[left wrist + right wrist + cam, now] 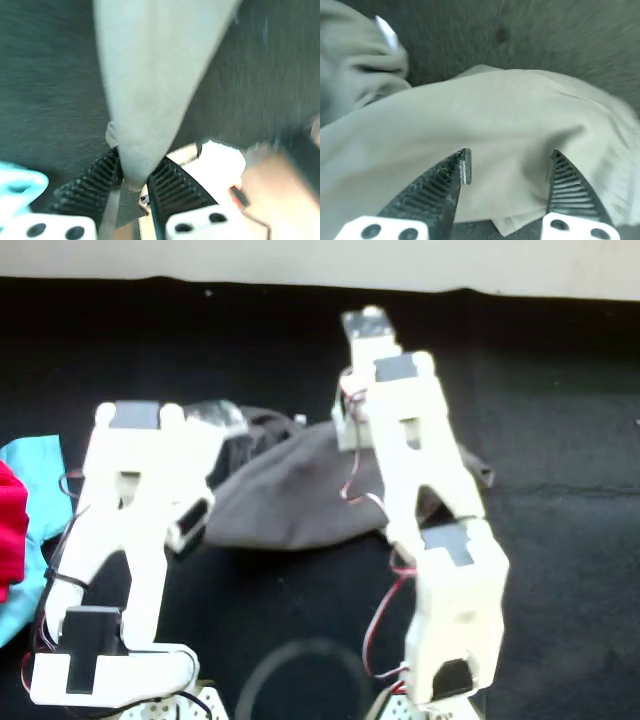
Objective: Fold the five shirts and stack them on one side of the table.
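Showed the grey shirt (300, 502) heaped near the middle of the black table (560, 570), with its long axis running crosswise from one arm to the other. Found the left gripper (135, 176) clamped on a narrow fold of that cloth, pinched between the ribbed fingers (97, 180) and fanning wider away from them. Placed this grip, seen from above, at the end of the shirt nearer the teal shirt (30, 495) and the red shirt (8, 525), both lying at the table edge beyond the left arm and well apart from the grey one. Found the right gripper (510, 161) with jaws spread wide and nothing between them, poised over a broad, smooth stretch of the same shirt. Put the cloth directly ahead of both fingertips, just beyond them. Could not tell whether the tips touched it. Judged the right arm the nearer to the free end. Judged the coming move to depend on bringing the open claw straight down onto the cloth, opposite the held end along the long axis.
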